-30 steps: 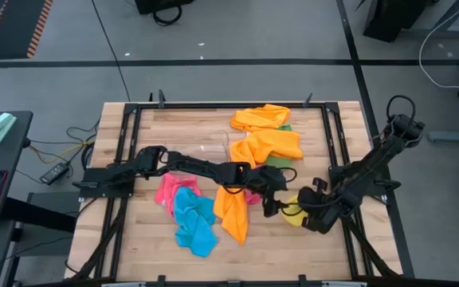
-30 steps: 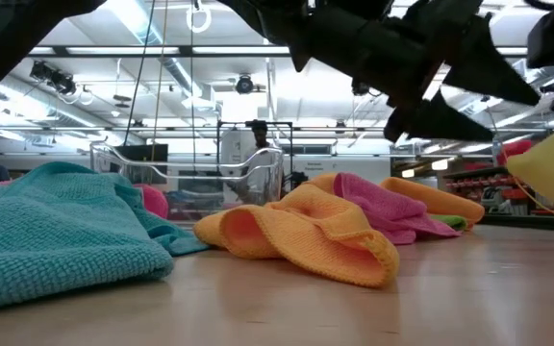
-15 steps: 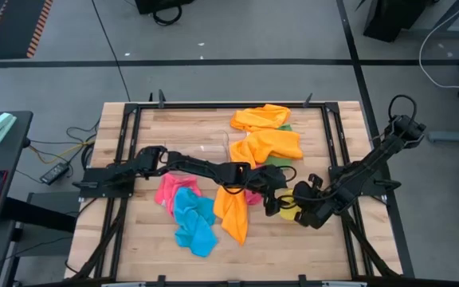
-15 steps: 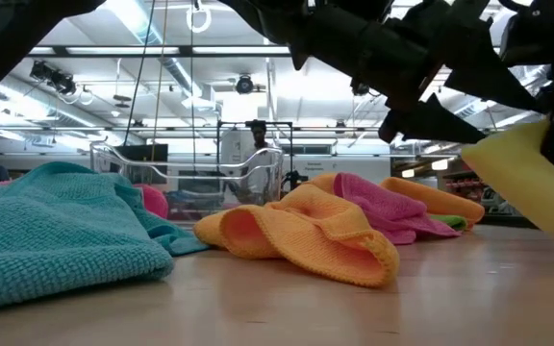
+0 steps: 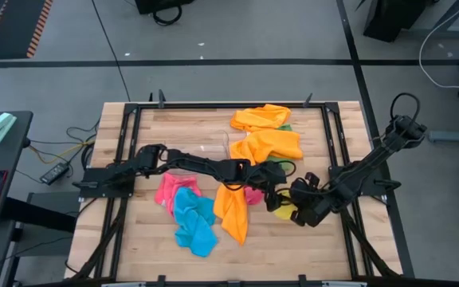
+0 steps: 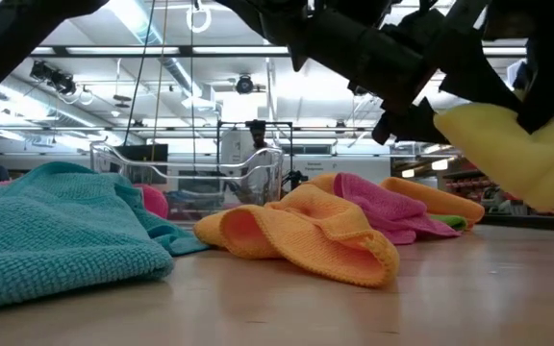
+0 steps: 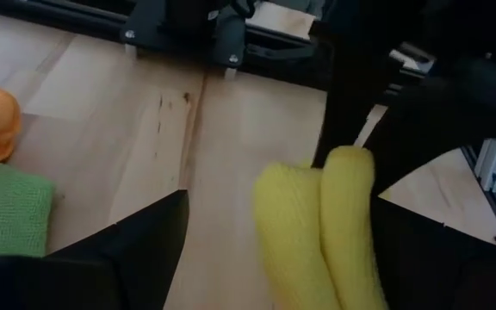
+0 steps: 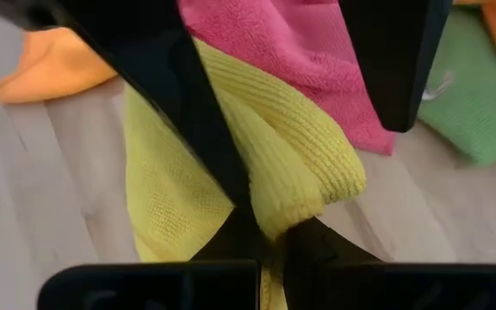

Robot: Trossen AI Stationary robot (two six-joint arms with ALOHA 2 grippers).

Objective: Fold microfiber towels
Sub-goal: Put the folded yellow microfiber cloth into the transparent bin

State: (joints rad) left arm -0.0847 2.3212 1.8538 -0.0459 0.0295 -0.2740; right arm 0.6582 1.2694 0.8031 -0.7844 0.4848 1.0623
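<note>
1. The yellow towel (image 5: 285,210) hangs bunched and clear of the wooden table (image 5: 325,255), pinched in the clenched right gripper (image 5: 296,209). A second ago it sat farther out toward the table's right rail; it is now carried inward, toward the left arm.
2. Just beside the yellow towel, the left gripper (image 5: 271,197) waits with its fingers spread wide and the towel's edge between them. The cloth hangs in the gap in the left wrist view, seemingly untouched.
3. This looks like a handover or a two-handed spread, the first move toward a fold; no fold is made yet.
4. Near the yellow towel lie a pink towel (image 6: 378,210) and a crumpled orange towel (image 5: 233,212).
5. Farther from it sit the blue towel (image 5: 194,221), two more orange towels (image 5: 271,131) over a green towel (image 8: 472,95), and the clear bin (image 5: 205,143), all unfolded.
</note>
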